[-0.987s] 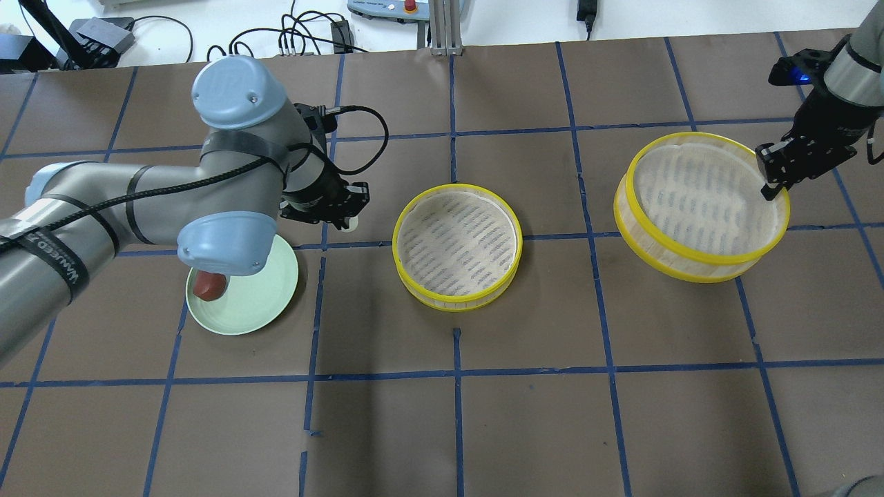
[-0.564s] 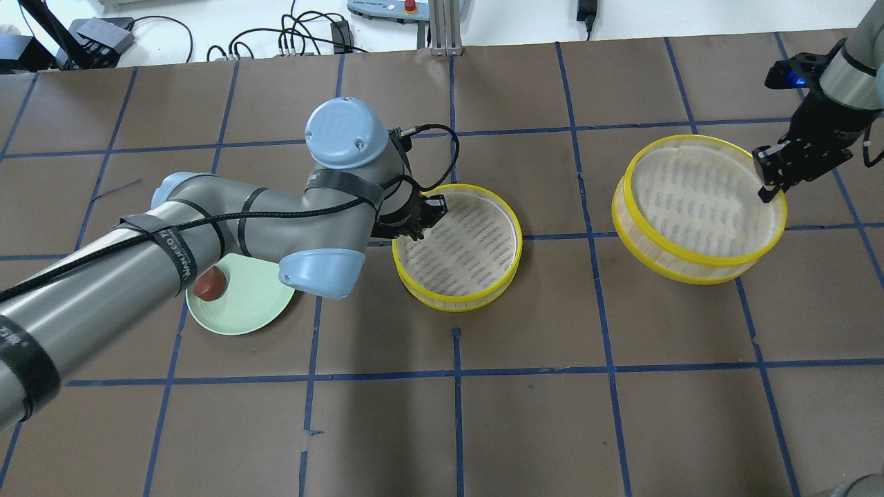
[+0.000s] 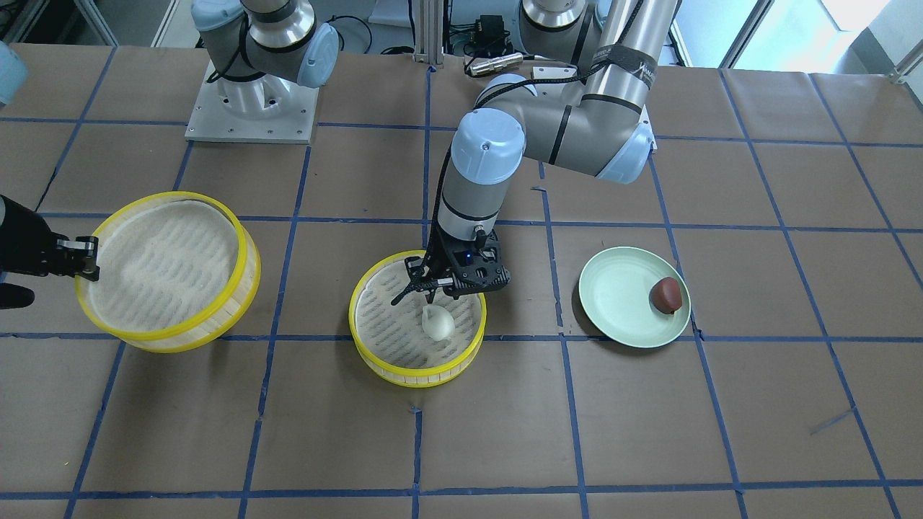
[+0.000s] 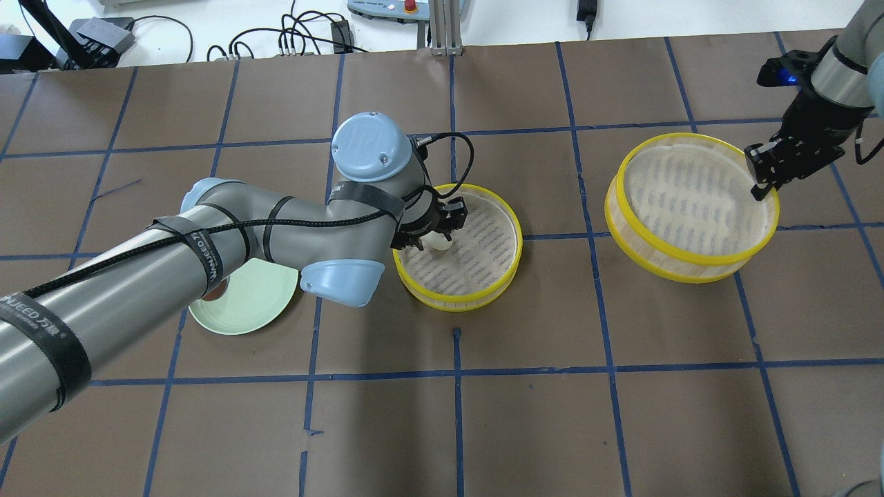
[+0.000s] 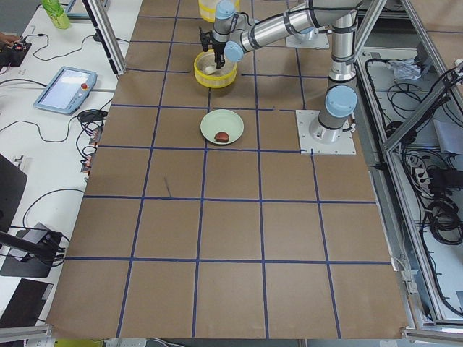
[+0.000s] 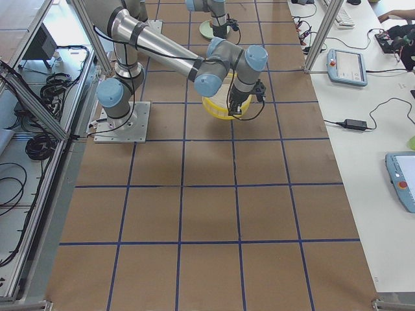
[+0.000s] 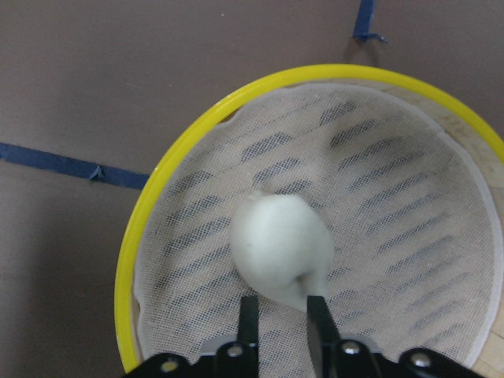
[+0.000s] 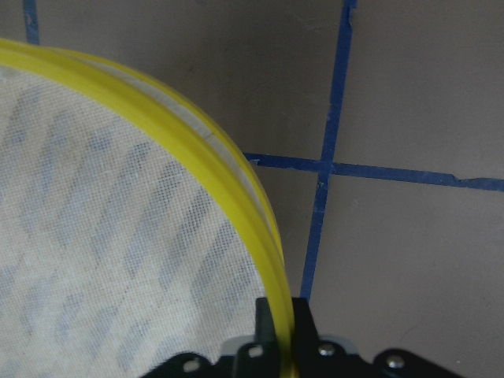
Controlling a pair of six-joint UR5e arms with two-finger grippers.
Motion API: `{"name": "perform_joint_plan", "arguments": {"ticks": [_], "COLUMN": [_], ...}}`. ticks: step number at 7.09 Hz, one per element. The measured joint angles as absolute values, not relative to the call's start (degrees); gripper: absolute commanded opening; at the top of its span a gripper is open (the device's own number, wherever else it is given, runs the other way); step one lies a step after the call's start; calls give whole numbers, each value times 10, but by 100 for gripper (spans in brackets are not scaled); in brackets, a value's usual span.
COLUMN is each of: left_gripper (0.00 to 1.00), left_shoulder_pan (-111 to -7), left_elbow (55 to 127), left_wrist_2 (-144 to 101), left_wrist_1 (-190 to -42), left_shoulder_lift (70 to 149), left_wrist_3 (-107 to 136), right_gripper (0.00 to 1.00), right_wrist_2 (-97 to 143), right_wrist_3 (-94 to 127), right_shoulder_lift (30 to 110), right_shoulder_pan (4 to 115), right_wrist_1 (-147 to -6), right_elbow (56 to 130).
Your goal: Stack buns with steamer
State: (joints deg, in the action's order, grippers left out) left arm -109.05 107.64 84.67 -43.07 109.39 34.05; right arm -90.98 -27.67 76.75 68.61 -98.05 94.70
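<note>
My left gripper is opening to let go of the white bun inside the centre steamer. In the left wrist view the fingertips are apart at the lower end of the bun, which lies on the mesh. The dark reddish-brown bun lies on the pale green plate; in the overhead view my left arm hides most of it. My right gripper is shut on the yellow rim of a second steamer and holds it tilted above the table.
The centre steamer sits on brown paper with a blue tape grid. The plate lies to its left under my left arm. Cables and boxes lie beyond the table's far edge.
My left arm has swung right from beside the plate, carrying the white bun to inside the centre steamer. My right gripper has shifted the second steamer slightly left.
</note>
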Motion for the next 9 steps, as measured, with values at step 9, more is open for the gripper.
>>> {"name": "perform_joint_plan", "arguments": {"ticks": [9], "left_gripper": [99], "left_shoulder_pan": [-758], "left_elbow": [1154], "left_wrist_2": [864], "left_wrist_1": [-559], "left_shoulder_lift": [1002], "left_wrist_3": [-223], "right_gripper": [8], "right_wrist_2": [-862], "right_wrist_3": [123], "right_shoulder_lift": [701], "right_shoulder_pan": [998], "right_wrist_1": [-1115], "right_elbow": [946]}}
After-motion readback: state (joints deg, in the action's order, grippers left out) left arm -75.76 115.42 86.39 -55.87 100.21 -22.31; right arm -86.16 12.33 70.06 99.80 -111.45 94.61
